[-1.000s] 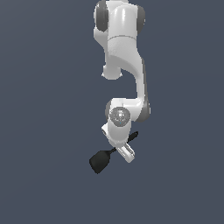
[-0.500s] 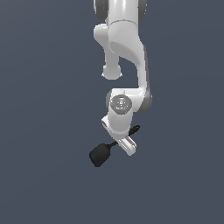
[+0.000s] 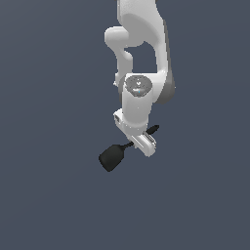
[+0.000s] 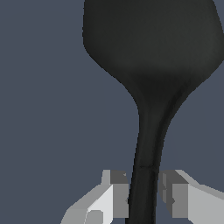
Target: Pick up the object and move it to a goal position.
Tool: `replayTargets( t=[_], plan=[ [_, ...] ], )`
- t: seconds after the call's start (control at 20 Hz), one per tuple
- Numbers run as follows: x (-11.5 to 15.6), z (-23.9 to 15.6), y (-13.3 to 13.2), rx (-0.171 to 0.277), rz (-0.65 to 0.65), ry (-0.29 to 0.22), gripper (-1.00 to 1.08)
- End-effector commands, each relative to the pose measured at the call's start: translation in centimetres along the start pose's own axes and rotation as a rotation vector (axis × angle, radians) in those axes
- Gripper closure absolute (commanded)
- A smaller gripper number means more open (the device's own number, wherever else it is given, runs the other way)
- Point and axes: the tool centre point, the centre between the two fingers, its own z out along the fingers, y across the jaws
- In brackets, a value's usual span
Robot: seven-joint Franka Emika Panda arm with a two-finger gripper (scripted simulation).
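gripper (image 4: pixel 144 197) pinched on the spatula's (image 3: pixel 114 155) thin handle, fingers (image 4: pixel 118 194) tight either side. blade juts beyond the fingertips, handle tip out the far side. carry step, by the look of it; next: steady travel to goal, none visible.

Matte black spatula (image 3: pixel 113 157), white arm (image 3: pixel 141 58), plain slate-blue backdrop

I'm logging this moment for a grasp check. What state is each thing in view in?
spatula: held by its thin handle, blade out toward the exterior view's left, handle tip showing on the other side of the pincer.
pincer: shut on the spatula's handle, one finger on each side.
arm: reaching down from the top of the exterior view, wrist low.
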Motion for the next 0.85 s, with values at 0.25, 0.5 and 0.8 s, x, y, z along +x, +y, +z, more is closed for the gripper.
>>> replayTargets(
  t=[0.25,0.5,0.8],
  plan=[
    [-1.5,-4.7,1.4,0.001,0.0,0.001,1.08],
    [-2.0,-6.3,1.9,0.0,0.0,0.002,1.08],
    [-2.1,-6.8,1.9,0.0,0.0,0.002,1.08]
  ],
)
